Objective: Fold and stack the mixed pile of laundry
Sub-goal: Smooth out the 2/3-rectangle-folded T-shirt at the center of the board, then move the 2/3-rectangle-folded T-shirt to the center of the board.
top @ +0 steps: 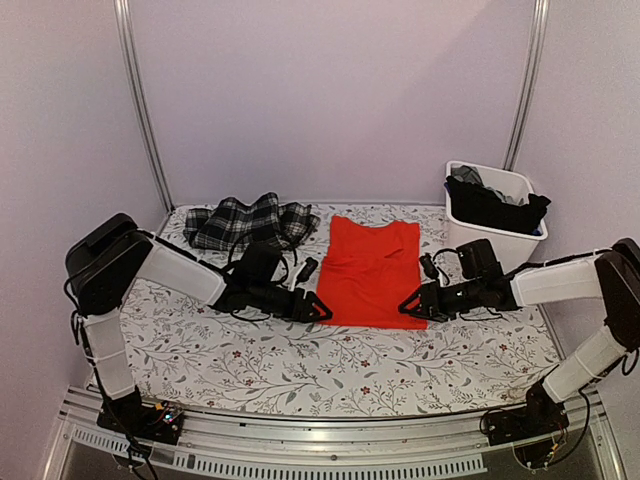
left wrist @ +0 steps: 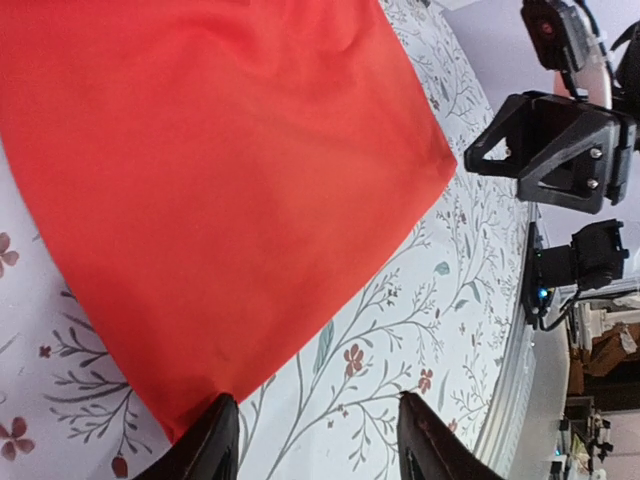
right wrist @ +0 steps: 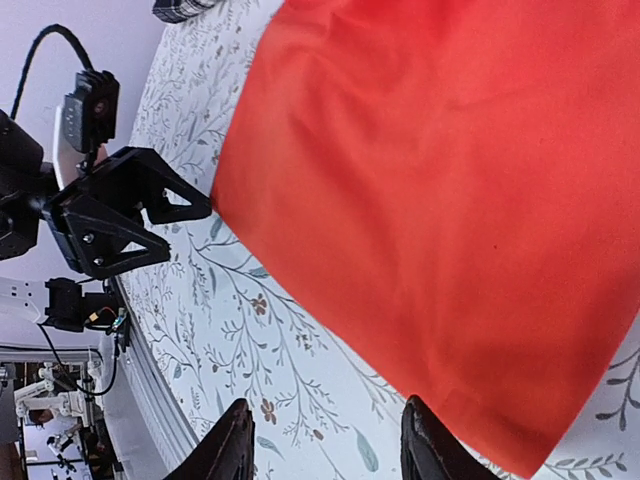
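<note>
One orange-red garment (top: 372, 270): spread flat in the middle of the bench, from close to the far edge down towards the centre, with its near hem straight across.
Plaid garment (top: 250, 222): a bunched black-and-white heap by the far left corner of the bench, apart from the orange-red garment.
Dark garments (top: 495, 205): black and grey cloth piled in the bin, some draped over its rim.
Left end effector (top: 320, 308): low over the bench at the near left corner of the orange-red garment. Its jaws are partly open with bare tablecloth between them. The garment's corner meets one finger (left wrist: 215, 440), and nothing is clamped.
Right end effector (top: 408, 303): low at the near right corner of the same garment, facing the left one. Its jaws are also partly open over tablecloth. The garment's corner lies at one finger (right wrist: 425, 440), not gripped.
Bin (top: 470, 235): white plastic, at the far right corner of the bench.
Tablecloth (top: 300, 360): white with a floral print, covering the bench.
</note>
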Motion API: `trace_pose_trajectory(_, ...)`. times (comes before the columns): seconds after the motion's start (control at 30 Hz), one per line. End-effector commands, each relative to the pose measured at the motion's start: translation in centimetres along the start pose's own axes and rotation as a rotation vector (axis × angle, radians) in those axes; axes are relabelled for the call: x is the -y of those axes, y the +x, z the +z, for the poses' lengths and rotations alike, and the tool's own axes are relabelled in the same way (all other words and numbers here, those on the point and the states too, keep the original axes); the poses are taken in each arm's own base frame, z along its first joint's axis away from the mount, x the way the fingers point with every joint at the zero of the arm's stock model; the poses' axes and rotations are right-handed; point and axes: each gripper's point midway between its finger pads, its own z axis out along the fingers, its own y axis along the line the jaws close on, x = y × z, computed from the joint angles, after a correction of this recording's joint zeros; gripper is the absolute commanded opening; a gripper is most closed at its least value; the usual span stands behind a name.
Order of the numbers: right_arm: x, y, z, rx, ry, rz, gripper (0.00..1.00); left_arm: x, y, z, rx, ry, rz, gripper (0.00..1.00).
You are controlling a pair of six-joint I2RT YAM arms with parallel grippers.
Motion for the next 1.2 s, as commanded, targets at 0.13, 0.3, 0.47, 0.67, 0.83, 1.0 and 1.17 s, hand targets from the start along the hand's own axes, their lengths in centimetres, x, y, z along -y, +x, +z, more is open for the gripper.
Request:
trace_pose_trajectory(0.13, 2.8, 0.6, -3.3, 0.036, 0.215, 0.058, 0.46, -3.4, -0.5, -2.0, 0.032, -0.205, -0.049, 0.46)
trace_pose_trajectory(0.3, 5.3, 1.9, -2.7, 0.010, 0.293, 0.097, 0.44, -4.7, 0.1, -2.1, 0.007, -0.275, -0.067, 0.40)
trace_pose_trajectory(0.47, 6.5, 2.5, -2.0, -0.005, 0.314, 0.109, 0.44, -4.2, 1.1, -1.0, -0.037, -0.266, -0.035, 0.39)
trace_pose_trajectory(0.67, 7.3, 3.1, -1.5, -0.017, 0.319, 0.122, 0.36, -4.3, 2.1, 0.2, -0.070, -0.267, -0.031, 0.33)
trace_pose_trajectory(0.83, 6.9, 3.1, -1.3, -0.024, 0.294, 0.124, 0.19, -4.2, 2.1, 0.3, -0.073, -0.260, -0.031, 0.24)
trace_pose_trajectory(1.0, 6.3, 3.3, -1.2, -0.029, 0.260, 0.117, 0.05, -4.2, 2.3, 0.0, -0.064, -0.260, -0.030, 0.04)
trace_pose_trajectory(1.17, 5.0, 4.3, -1.3, -0.049, 0.242, 0.107, 0.00, -2.2, 3.1, -0.8, -0.070, -0.229, -0.009, 0.00)
